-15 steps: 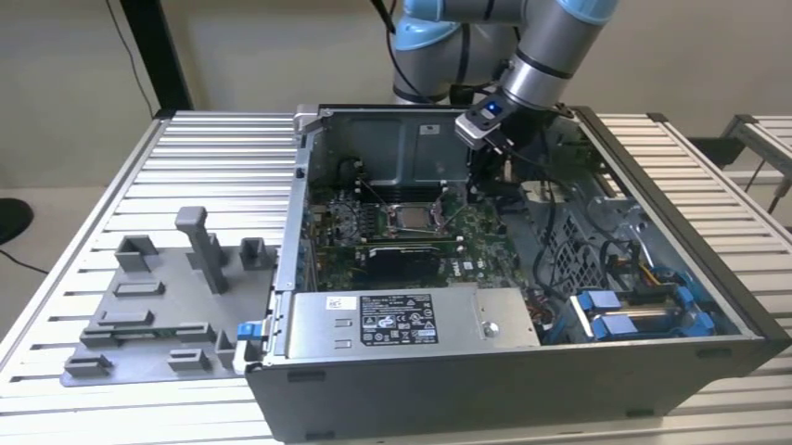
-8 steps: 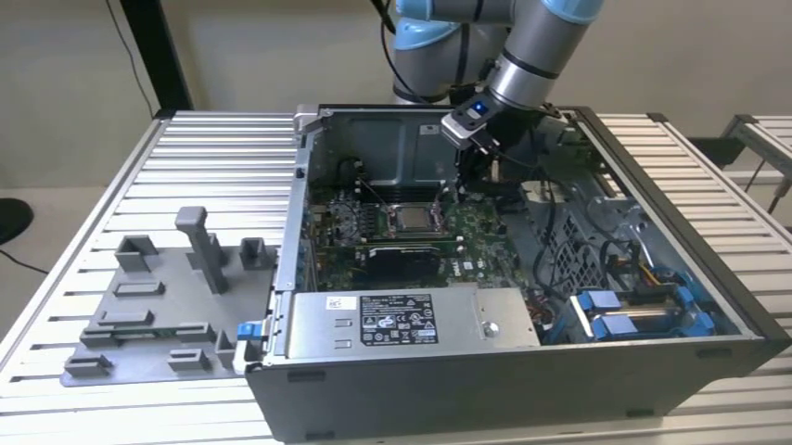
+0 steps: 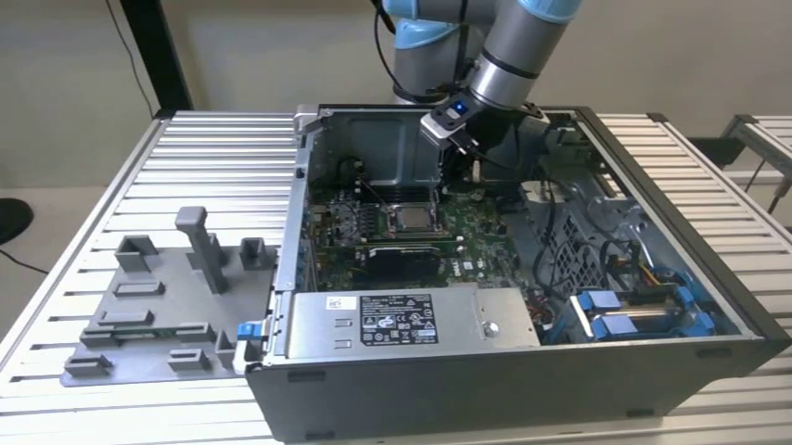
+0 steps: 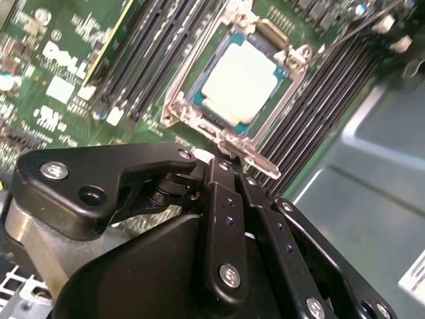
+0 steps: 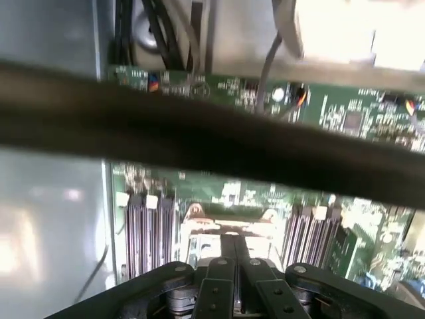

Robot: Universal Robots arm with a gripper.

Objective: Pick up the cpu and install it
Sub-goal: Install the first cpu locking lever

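1. Gripper (image 4: 222, 163): fingers drawn together with nothing between them, in both wrist views (image 5: 234, 249). In the exterior view it hangs inside the computer case (image 3: 495, 394), low over the motherboard (image 3: 477, 232).
2. The cpu (image 4: 242, 83): lies flat in the socket frame (image 4: 178, 106), pale top up, apart from the fingertips. In the exterior view it is at about 7 o'clock from the gripper (image 3: 461, 178), close by.
3. Step in hand (judgement): pick and place look done and the chip is seated. I cannot tell whether the frame is latched.
4. Any further move (judgement): the tips are close to the frame edge and the memory slots (image 4: 153, 46), so it calls for a straight, slow path. A dark blurred bar (image 5: 199, 143) crosses the first wrist view and I cannot tell what it is.
5. Case contents, exterior view: power supply (image 3: 409, 320) at 6 o'clock from the cpu (image 3: 409, 219); blue drive brackets (image 3: 632, 311) at 4 o'clock.
6. Surface: slatted metal table (image 3: 185, 158). Grey fixture blocks (image 3: 173, 306) are at 8 o'clock from the case, well apart from the gripper.
7. Room: pale wall behind, black post (image 3: 155, 46) at 11 o'clock, second slatted table (image 3: 761, 139) at 3 o'clock.
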